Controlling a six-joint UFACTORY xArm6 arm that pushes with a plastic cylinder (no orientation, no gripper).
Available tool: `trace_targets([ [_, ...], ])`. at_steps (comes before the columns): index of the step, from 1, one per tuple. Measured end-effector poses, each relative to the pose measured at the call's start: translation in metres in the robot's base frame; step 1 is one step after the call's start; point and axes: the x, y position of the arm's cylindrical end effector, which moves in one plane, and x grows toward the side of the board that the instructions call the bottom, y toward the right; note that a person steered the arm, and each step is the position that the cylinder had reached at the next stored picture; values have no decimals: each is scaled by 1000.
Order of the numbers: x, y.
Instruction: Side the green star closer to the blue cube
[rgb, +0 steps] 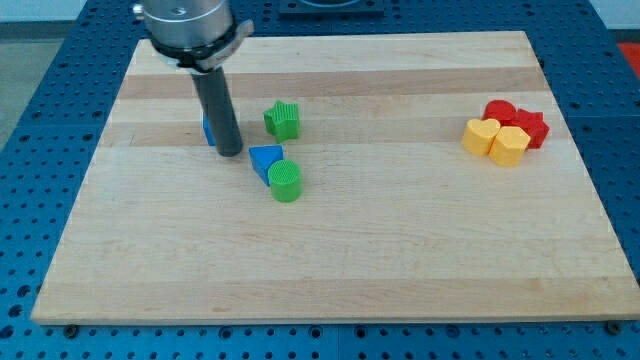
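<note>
The green star (283, 120) lies on the wooden board (330, 250) at the upper left of centre. The blue cube (208, 130) is to its left, mostly hidden behind my rod; only a sliver of its left edge shows. My tip (229, 152) rests on the board right in front of the blue cube, left of and a little below the green star. A gap separates the star from my rod.
A blue triangular block (264, 159) and a green cylinder (286, 181) touch each other just below the star. At the view's right sits a cluster of two yellow blocks (483, 135) (509, 146) and two red blocks (499, 111) (533, 128).
</note>
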Motion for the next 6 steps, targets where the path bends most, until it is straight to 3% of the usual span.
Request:
trace_targets([
  [3, 8, 93],
  [4, -15, 119],
  [6, -40, 85],
])
